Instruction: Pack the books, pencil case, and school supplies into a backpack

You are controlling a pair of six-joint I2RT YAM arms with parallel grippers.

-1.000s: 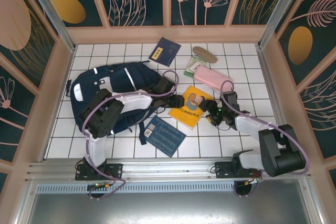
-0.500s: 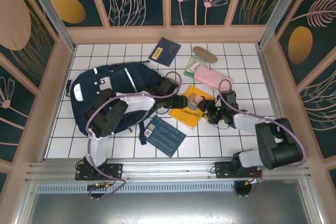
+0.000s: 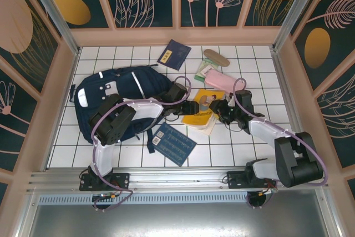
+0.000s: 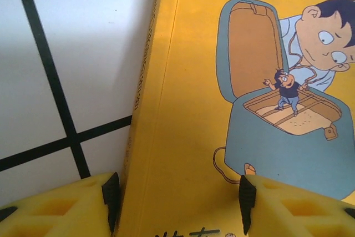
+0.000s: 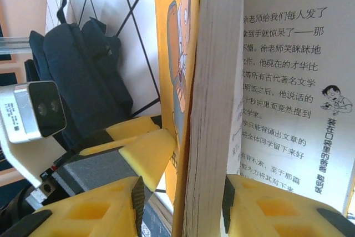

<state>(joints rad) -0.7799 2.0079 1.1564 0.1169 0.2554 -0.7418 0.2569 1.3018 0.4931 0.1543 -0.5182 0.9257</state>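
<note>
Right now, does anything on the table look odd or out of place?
Yes, the yellow book. It is tilted and split open: the right gripper straddles the cover and only some pages, with a printed inner page exposed, so the rest may hang loose. The left gripper straddles its spine edge.

The yellow book point(image 3: 201, 109) tilts up mid-desk, pages splayed; navy backpack point(image 3: 125, 84) lies left; pink pencil case point(image 3: 222, 81) near the far edge.

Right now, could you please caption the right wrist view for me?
Right pincer straddles pages of the open yellow book; left pincer touches its cover, backpack behind.
</note>
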